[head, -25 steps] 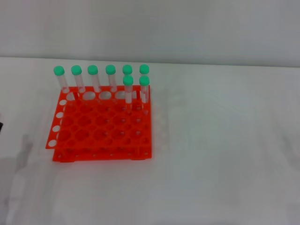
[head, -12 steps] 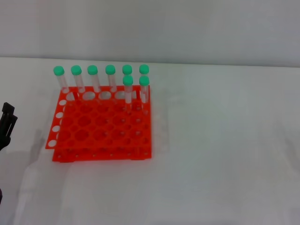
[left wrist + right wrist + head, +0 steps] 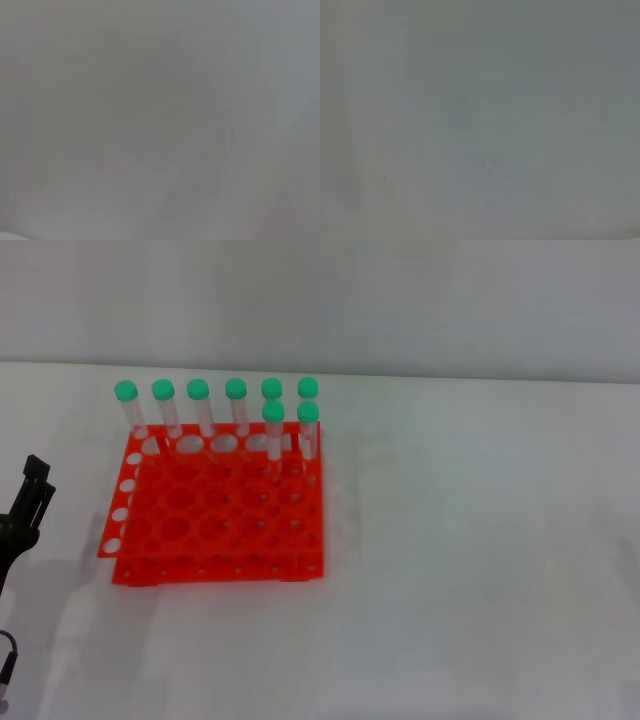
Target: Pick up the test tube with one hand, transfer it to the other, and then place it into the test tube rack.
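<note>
Eight green-capped tubes stood upright in the test tube rack [image 3: 215,510]: six along its twelve-o'clock edge and two just in front at the one-o'clock corner. Any could be the test tube [image 3: 273,437]; none lay loose on the white table [image 3: 480,540]. It looked light, stiff and slick-walled, so I judged the best hold to be just under the cap, lifting straight up, since close neighbours crowded it. The left gripper [image 3: 28,502] stood at nine o'clock beside the rack, well short of any tube; its fingers were spread wide open. The right gripper was unseen.
</note>
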Controlling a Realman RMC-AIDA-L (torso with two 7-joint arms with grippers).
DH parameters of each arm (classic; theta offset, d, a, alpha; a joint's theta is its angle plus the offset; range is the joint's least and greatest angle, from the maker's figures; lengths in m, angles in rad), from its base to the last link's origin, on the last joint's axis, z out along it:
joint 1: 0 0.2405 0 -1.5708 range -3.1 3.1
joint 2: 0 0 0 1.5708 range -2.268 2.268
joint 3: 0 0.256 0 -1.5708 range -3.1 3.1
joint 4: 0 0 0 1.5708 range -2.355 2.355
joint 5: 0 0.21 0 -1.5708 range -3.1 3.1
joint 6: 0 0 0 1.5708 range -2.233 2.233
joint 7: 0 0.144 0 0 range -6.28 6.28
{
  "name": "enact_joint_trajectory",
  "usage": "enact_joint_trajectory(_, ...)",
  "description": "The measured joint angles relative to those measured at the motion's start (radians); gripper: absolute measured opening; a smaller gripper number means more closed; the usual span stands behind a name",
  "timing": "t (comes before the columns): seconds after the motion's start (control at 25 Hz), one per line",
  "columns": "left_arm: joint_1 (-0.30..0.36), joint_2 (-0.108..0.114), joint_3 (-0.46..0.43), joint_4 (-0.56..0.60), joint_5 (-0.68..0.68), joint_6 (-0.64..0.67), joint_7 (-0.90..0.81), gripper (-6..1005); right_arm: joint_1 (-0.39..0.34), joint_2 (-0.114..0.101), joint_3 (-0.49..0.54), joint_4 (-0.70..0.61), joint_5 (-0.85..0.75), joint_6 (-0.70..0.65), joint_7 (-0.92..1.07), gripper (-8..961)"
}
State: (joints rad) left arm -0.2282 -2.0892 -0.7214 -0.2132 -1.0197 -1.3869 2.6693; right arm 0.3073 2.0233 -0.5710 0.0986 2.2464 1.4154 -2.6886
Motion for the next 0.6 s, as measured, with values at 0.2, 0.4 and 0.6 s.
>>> enact_joint_trajectory(0.2,-0.007,0.000,0.001,0.000,0.000,0.004,-0.001,879,0.009,0.000,0.000,-0.002,0.001,-0.028,0.001,820)
enact_joint_trajectory(0.4,-0.022,0.000,0.002,0.000,-0.002,0.008,-0.006,879,0.021,0.000,0.000,-0.004,0.001,-0.046,0.007,819)
enact_joint_trajectory(0.6,-0.033,0.000,0.002,0.000,-0.006,0.010,-0.008,879,0.036,0.001,0.002,0.001,0.003,-0.050,0.011,818)
